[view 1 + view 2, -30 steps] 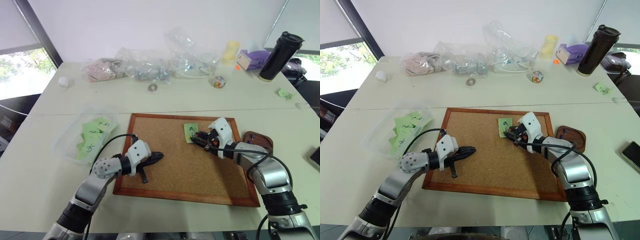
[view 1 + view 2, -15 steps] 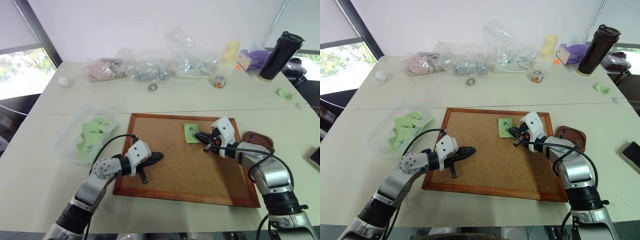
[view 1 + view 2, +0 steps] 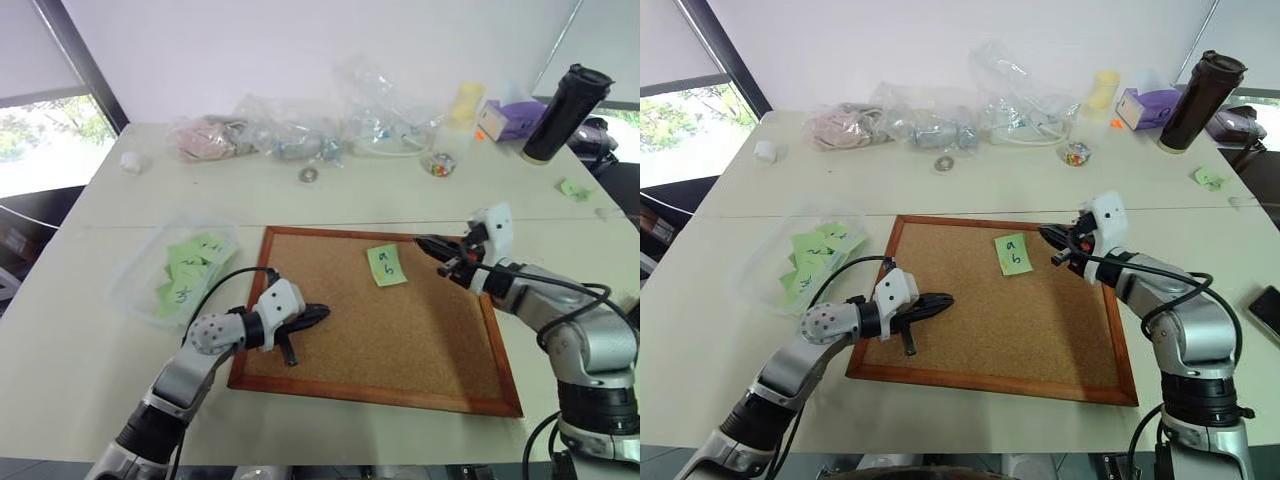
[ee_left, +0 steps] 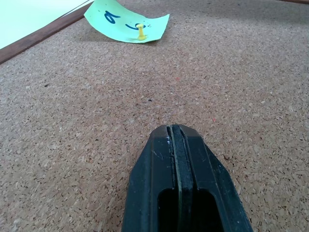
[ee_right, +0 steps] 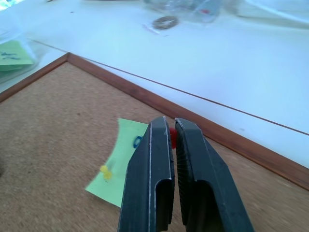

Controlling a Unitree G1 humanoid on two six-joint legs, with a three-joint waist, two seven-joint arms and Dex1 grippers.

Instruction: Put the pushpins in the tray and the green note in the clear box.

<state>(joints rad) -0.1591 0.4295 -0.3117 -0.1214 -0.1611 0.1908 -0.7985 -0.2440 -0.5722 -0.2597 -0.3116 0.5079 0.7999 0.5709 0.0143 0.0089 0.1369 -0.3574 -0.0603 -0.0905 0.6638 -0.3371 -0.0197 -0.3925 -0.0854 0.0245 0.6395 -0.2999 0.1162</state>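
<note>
- The right gripper (image 5: 169,133) is lifting away from the green note (image 3: 386,265) and swinging right, toward the cork board (image 3: 430,340)'s right edge.
- It is carrying a red pushpin (image 5: 172,137) pinched between its closed fingers.
- The green note is now lying uncovered (a yellow pushpin (image 4: 140,32) sits in it).

Looks like an office or meeting room to me. Big pale worktop (image 3: 110,330) made of sections pushed together, plain white wall behind, a window with a roller blind (image 3: 30,50) at 10 o'clock. Typical desk clutter too: cork board (image 3: 380,330), tissue box (image 3: 510,118), black travel mug (image 3: 565,112) at 2 o'clock.
</note>
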